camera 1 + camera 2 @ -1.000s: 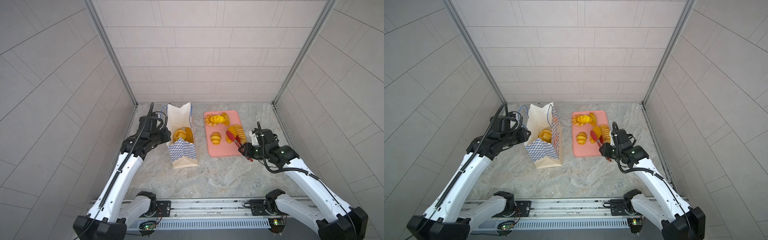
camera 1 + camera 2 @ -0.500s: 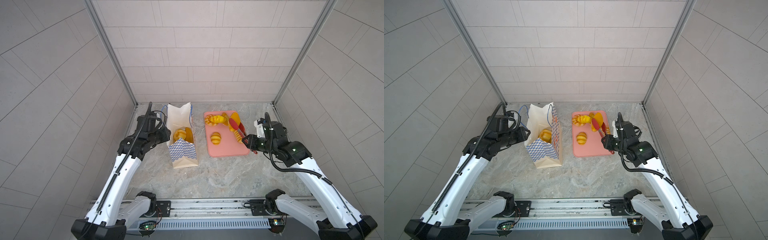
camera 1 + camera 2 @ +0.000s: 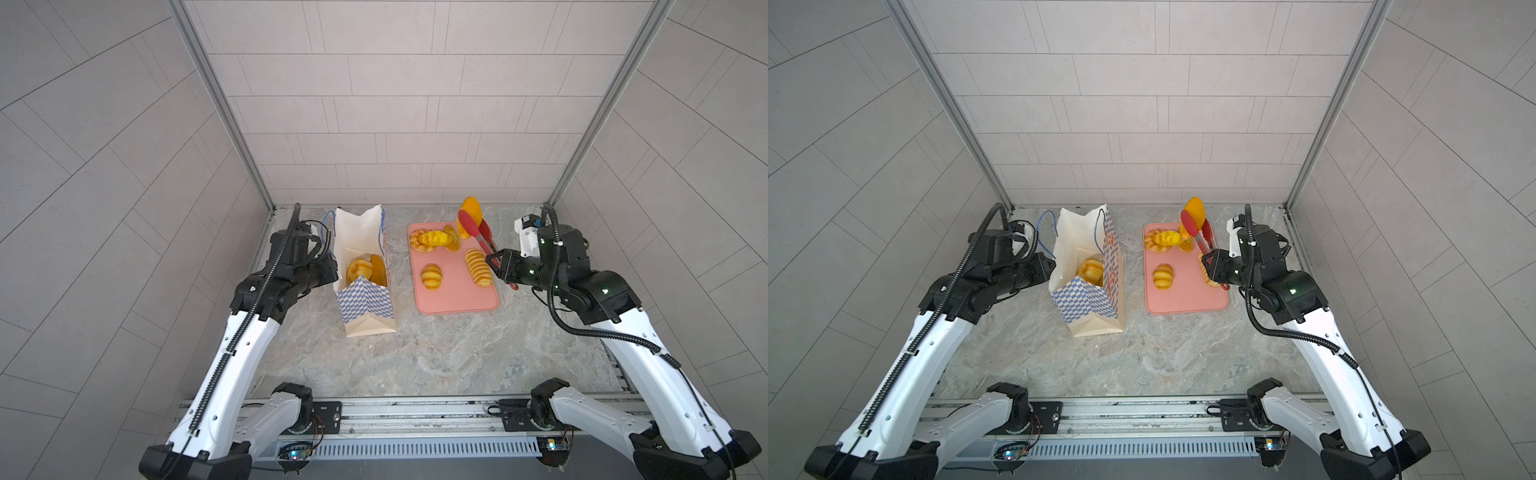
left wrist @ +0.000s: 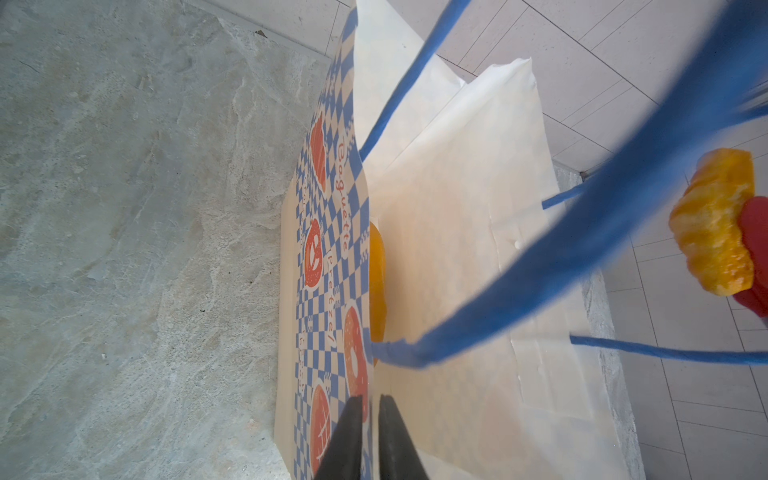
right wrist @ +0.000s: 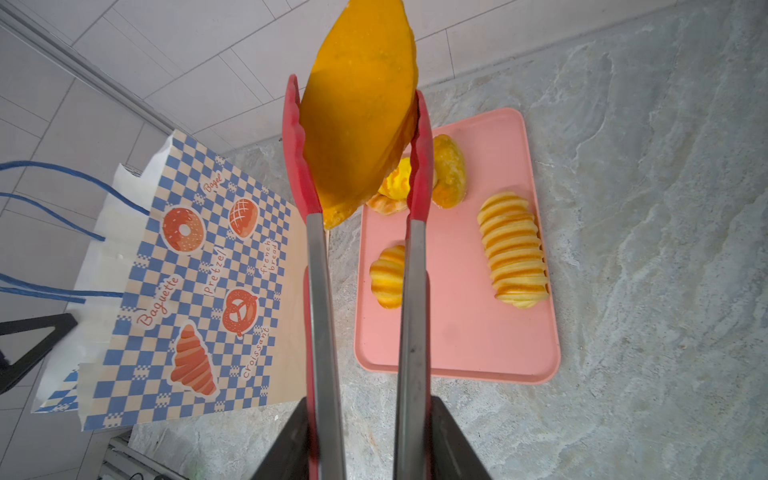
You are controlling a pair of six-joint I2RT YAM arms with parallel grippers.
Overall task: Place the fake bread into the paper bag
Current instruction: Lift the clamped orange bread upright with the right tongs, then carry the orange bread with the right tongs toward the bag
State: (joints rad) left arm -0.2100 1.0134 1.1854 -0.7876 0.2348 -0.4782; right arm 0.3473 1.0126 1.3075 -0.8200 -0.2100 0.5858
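The paper bag (image 3: 365,307) (image 3: 1088,299) stands open on the marble top, with two pieces of fake bread (image 3: 361,268) inside. My left gripper (image 4: 371,399) (image 3: 334,270) is shut on the bag's near rim, one finger on each side of the wall (image 4: 328,249). My right gripper (image 5: 368,399) (image 3: 496,266) is shut on the steel handles of red-tipped tongs (image 5: 320,291). The tongs pinch an orange oval bun (image 5: 357,116) (image 3: 469,208) (image 3: 1195,208) in the air over the tray's far end. On the tray lie a long striped roll (image 3: 478,268), a small striped bun (image 3: 431,276) and a pile of rolls (image 3: 432,240).
The flat pink tray (image 3: 457,299) (image 5: 457,345) lies right of the bag, with a strip of marble between them. The bag's blue cord handles (image 4: 582,232) hang loose across the left wrist view. Tiled walls close in the back and both sides.
My right gripper has lifted the tongs from low over the tray, by the striped roll, up and toward the back wall with the orange bun pinched in them. The left arm has barely moved.
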